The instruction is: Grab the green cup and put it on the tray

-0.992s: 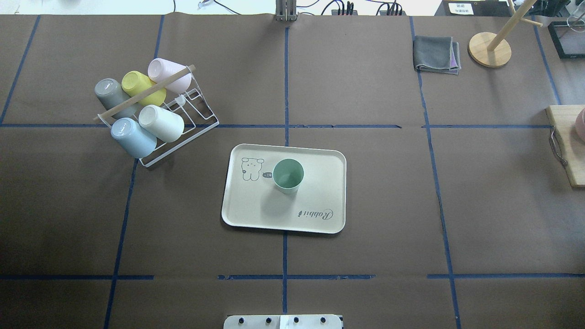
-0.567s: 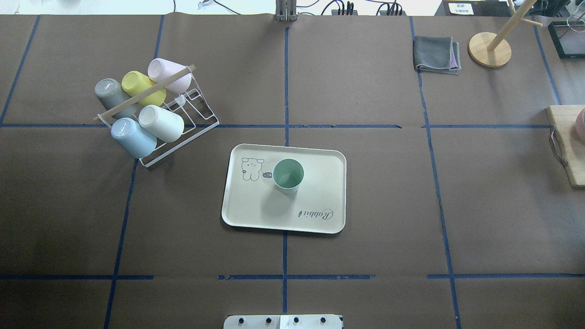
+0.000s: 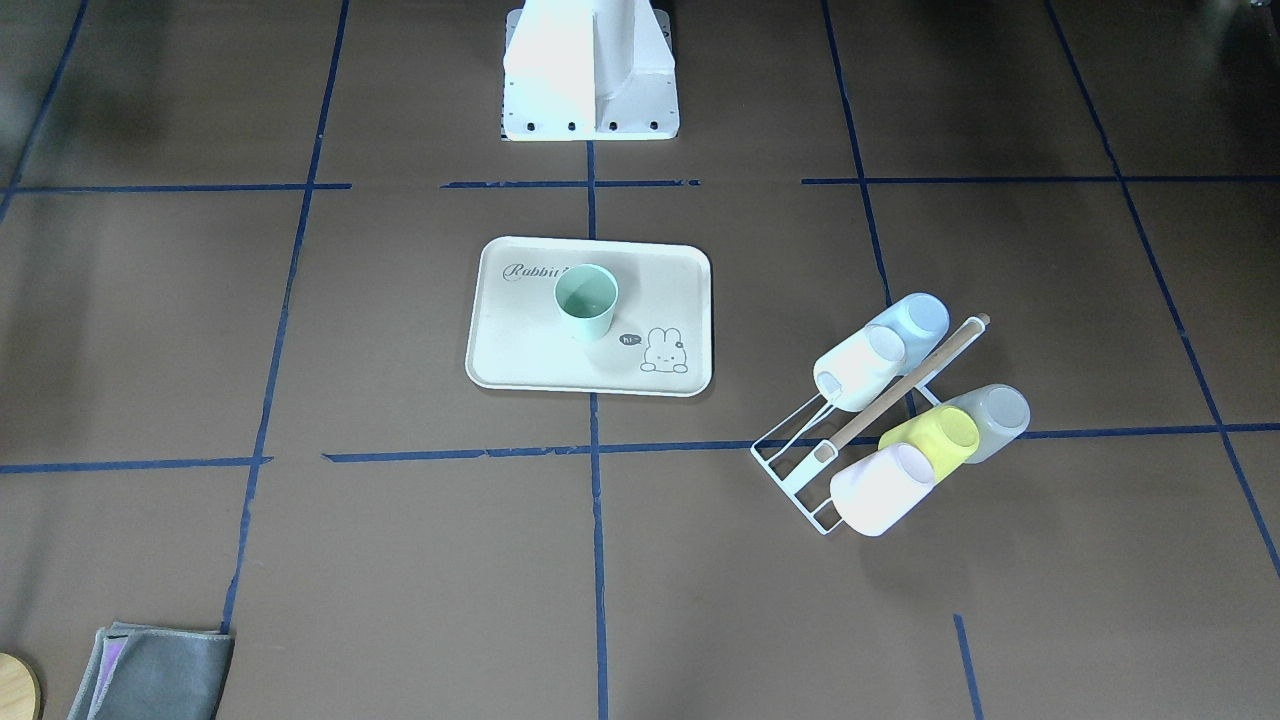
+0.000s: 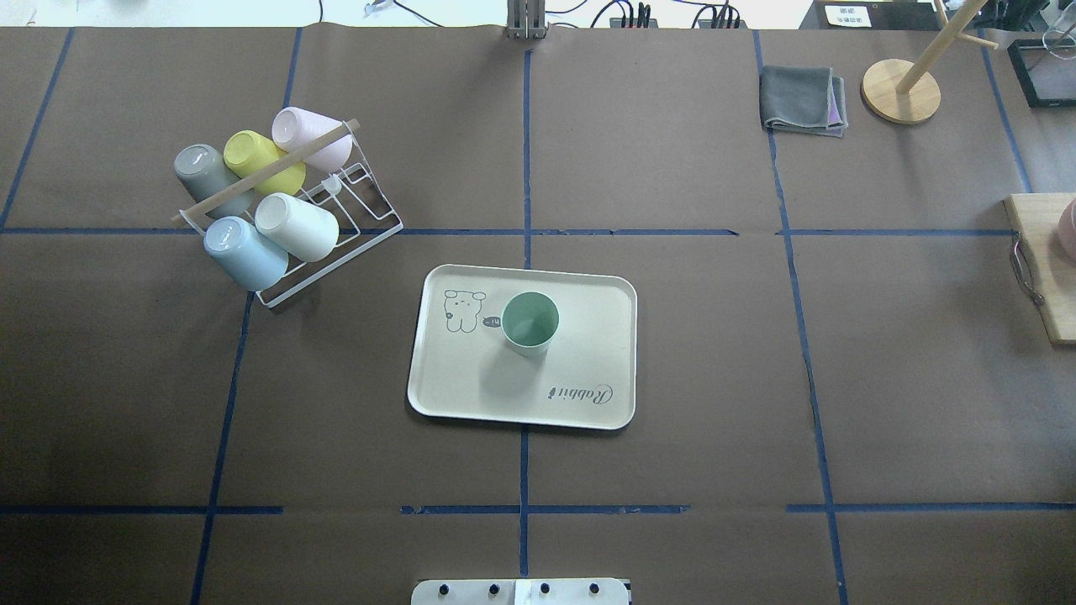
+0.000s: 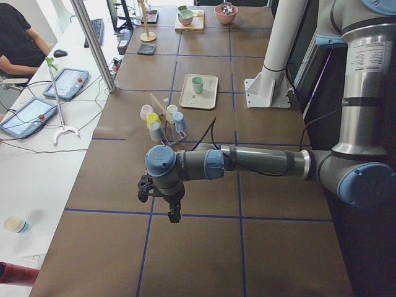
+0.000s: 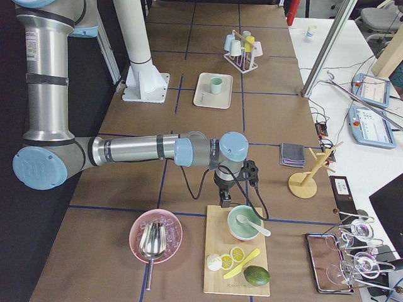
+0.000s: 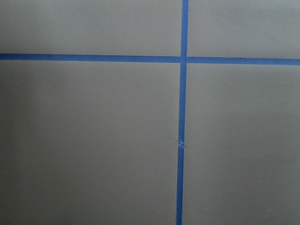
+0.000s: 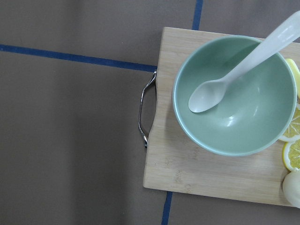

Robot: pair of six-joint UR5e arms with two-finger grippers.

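Observation:
The pale mint-green cup (image 4: 530,321) stands upright on the cream "Rabbit" tray (image 4: 588,344) near the table's middle, beside the rabbit drawing. It also shows in the front view (image 3: 586,300) on the tray (image 3: 520,345). No gripper is near it. My left gripper (image 5: 174,213) shows only in the exterior left view, hanging over bare brown table far from the tray; it is open. My right gripper (image 6: 225,201) shows only in the exterior right view, above the edge of a wooden board; it is open.
A white wire rack (image 4: 336,220) with several tipped cups stands left of the tray. A grey cloth (image 4: 803,99) and a wooden stand (image 4: 900,91) are at the far right. A cutting board (image 8: 187,164) holds a green bowl (image 8: 234,93) with a spoon.

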